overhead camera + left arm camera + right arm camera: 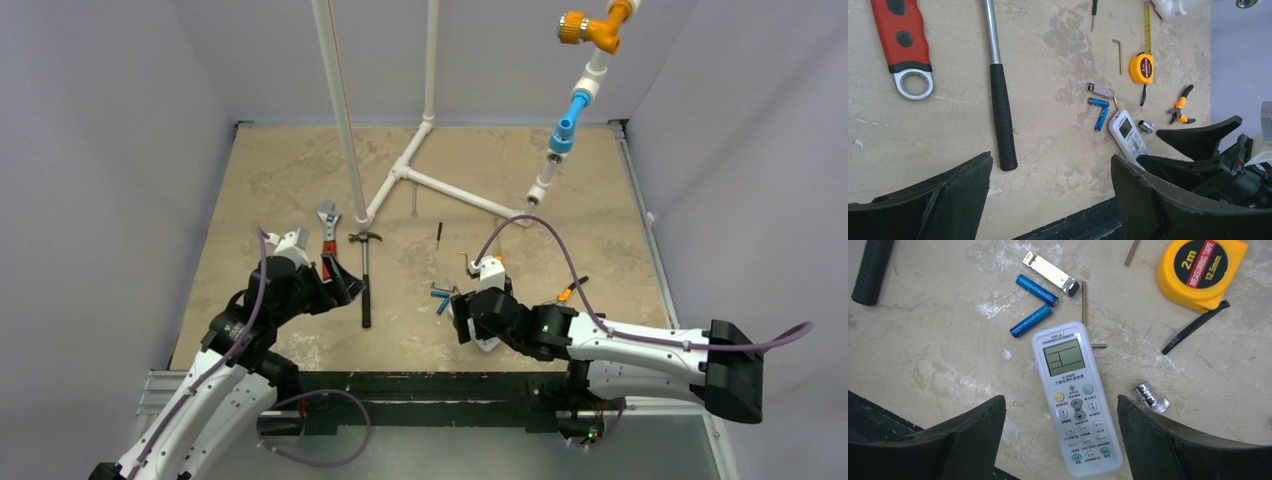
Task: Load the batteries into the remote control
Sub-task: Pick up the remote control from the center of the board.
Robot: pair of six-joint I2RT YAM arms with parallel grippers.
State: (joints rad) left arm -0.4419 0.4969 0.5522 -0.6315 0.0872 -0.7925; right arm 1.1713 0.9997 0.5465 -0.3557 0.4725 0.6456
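The white remote control (1075, 395) lies face up on the table, its pale-green screen toward the far end. It also shows in the left wrist view (1127, 131). Two blue batteries (1036, 290) (1031, 320) lie loose just beyond its top left corner, forming a V; they also show in the top view (440, 297). My right gripper (1059, 402) is open and hovers over the remote's button end, one finger on each side, not touching it. My left gripper (1050, 160) is open and empty over bare table, left of the remote, near the hammer (365, 280).
A yellow tape measure (1198, 272), a stubby silver socket (1150, 396), a small metal clip piece (1050, 273) and a thin hex key (1084, 305) lie around the remote. A red-handled wrench (898, 40), orange pliers (1179, 107) and white pipes (400, 175) stand further off.
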